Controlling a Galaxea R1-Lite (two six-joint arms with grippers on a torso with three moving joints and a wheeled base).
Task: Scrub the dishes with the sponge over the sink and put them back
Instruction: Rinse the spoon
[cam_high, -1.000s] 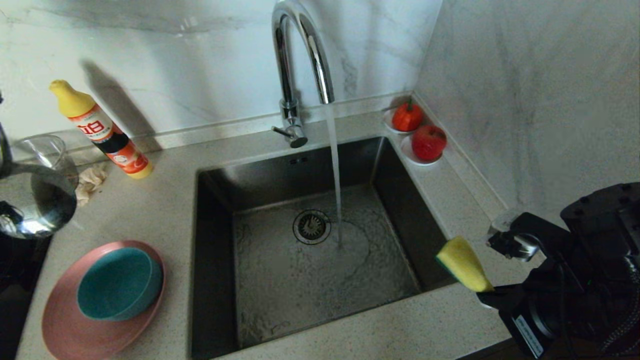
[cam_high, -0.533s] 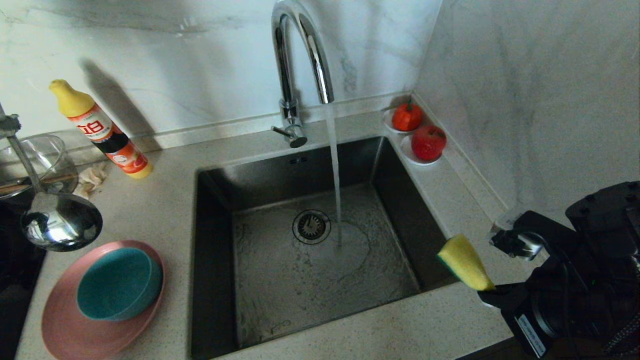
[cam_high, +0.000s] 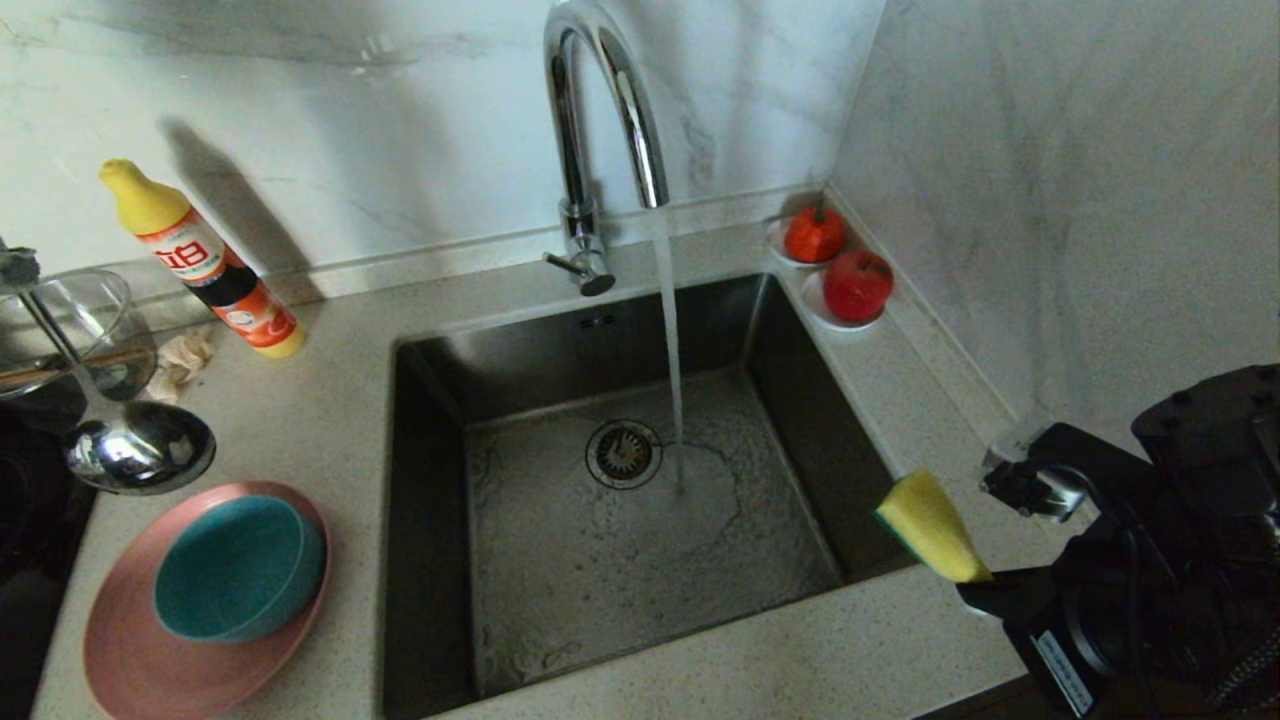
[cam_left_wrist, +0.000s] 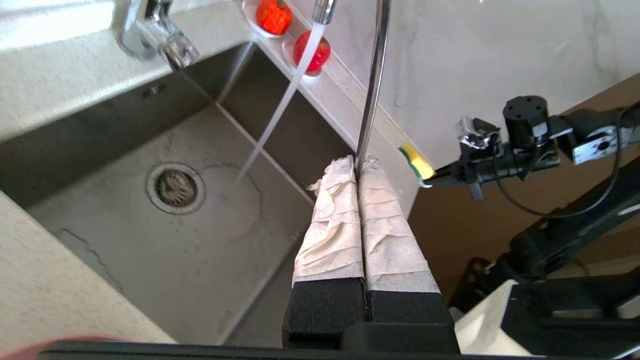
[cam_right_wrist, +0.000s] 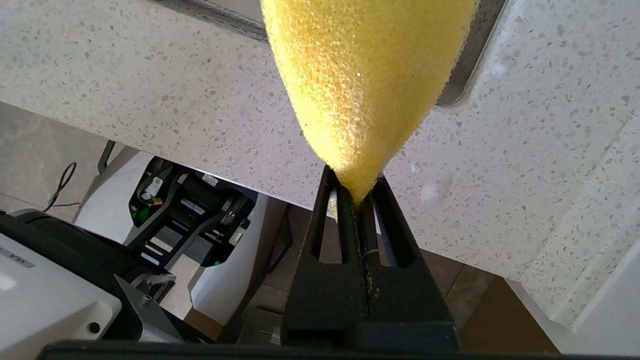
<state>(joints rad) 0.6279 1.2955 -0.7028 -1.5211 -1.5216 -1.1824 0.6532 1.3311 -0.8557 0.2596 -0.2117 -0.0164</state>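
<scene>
The left claw (cam_left_wrist: 359, 172) is clamped tight on the thin handle of the spoon (cam_high: 138, 447), whose bowl hangs over the tabletop's (cam_high: 330, 400) left edge, just behind the pink plate (cam_high: 130, 660). The teal bowl (cam_high: 235, 565) sits in that plate. The right claw (cam_right_wrist: 357, 200) pinches the sponge (cam_high: 928, 526) over the sink's (cam_high: 430, 520) front right corner. Water runs from the tap (cam_high: 600, 130).

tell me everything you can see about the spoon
The spoon is shiny silver metal, with a deep round ladle-like bowl mirroring the room and a thin straight handle. The left gripper, its tape-wrapped fingers shut, pinches the handle. The bowl hangs over the counter at the left of the sink, beside the clear glass bowl and just above the pink plate, seemingly touching neither.
</scene>
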